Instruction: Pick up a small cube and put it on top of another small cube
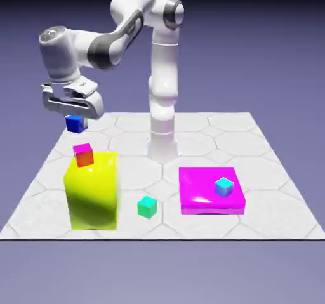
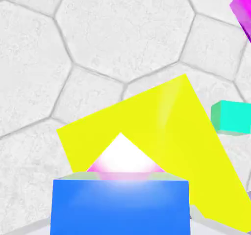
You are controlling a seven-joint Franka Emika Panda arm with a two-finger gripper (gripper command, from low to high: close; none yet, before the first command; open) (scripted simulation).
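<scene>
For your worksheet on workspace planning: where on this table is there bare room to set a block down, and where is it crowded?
Free: the tiles between the robot's base and the table's right edge in the exterior view, and the front right corner beyond the flat magenta block. Crowded: the left, where the yellow block, the magenta-topped cube on it and the teal-green cube cluster.

Your exterior view looks down across the whole table (image 1: 254,169) from above. Your hand view looks steeply down, close over the yellow block (image 2: 162,131). Both views share that block (image 1: 92,191) and the teal-green cube (image 1: 147,206).
</scene>
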